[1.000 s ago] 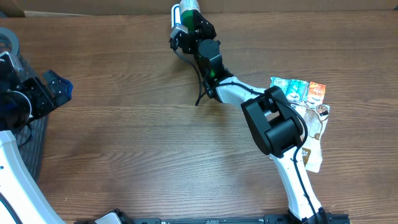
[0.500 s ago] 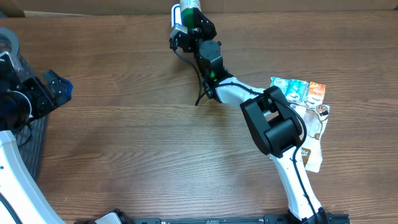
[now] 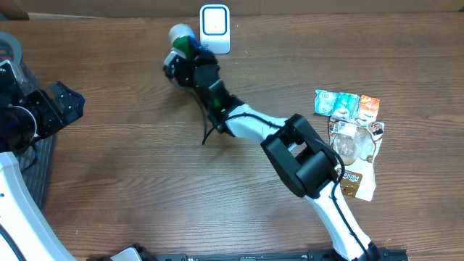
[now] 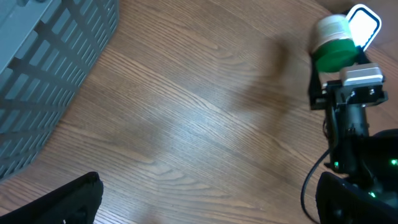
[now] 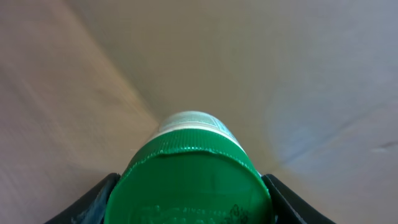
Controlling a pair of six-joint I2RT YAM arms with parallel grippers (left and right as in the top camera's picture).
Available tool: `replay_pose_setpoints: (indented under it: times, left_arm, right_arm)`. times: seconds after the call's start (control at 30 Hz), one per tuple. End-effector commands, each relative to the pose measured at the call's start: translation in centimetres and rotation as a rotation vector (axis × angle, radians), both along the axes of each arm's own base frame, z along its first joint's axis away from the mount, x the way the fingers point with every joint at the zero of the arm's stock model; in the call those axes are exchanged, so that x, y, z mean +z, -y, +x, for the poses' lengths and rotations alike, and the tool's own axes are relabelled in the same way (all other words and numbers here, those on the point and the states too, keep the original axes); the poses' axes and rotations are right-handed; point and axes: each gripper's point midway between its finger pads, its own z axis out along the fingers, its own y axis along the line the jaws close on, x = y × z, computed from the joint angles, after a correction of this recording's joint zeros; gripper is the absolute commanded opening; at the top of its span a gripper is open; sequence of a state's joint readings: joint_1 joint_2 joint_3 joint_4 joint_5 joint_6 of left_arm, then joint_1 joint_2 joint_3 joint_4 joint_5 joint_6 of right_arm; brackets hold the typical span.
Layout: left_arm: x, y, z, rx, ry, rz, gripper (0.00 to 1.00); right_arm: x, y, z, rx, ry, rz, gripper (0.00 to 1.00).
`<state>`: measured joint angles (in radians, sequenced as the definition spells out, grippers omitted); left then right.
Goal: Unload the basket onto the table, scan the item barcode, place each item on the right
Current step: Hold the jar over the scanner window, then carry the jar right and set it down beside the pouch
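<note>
The item is a white bottle with a green cap, held at the back of the table with my right gripper shut on it. It hangs just left of the white barcode scanner with its blue-lit face. In the left wrist view the bottle shows beside the scanner. The green cap fills the space between the right fingers in the right wrist view. No barcode is visible. My left gripper stands open at the far left, with nothing between its fingers.
A grey slatted basket stands at the left edge beside my left arm. A pile of snack packets lies at the right. Cardboard runs along the table's back edge.
My right gripper has swung left with the bottle, away from in front of the scanner, whose face now shows. The left arm has not moved.
</note>
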<state>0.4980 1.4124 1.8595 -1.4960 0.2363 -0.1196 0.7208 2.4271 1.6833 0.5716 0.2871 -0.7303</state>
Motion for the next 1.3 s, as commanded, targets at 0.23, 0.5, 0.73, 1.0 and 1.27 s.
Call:
replay_pose_setpoints:
  times: [0.23, 0.5, 0.73, 1.0, 1.27]
  left_arm:
    - [0.4, 0.0, 0.1, -0.017, 0.013, 0.010, 1.00]
    - [0.4, 0.0, 0.1, -0.017, 0.014, 0.010, 1.00]
    - [0.4, 0.0, 0.1, -0.017, 0.013, 0.010, 1.00]
    - [0.4, 0.0, 0.1, -0.017, 0.014, 0.010, 0.99]
    - [0.4, 0.0, 0.1, -0.017, 0.014, 0.010, 1.00]
  right_arm:
    - [8.3, -2.8, -9.0, 0.128, -0.560, 0.381, 0.47]
    - [1.6, 6.7, -14.6, -0.130, -1.105, 0.229, 0.50]
    - [-4.5, 19.8, -16.6, -0.517, -1.400, 0.068, 0.52]
    - [-7.6, 32.2, -15.9, -0.833, -1.490, 0.144, 0.55]
    - [-8.5, 38.6, -16.4, -0.978, -1.538, 0.244, 0.79]
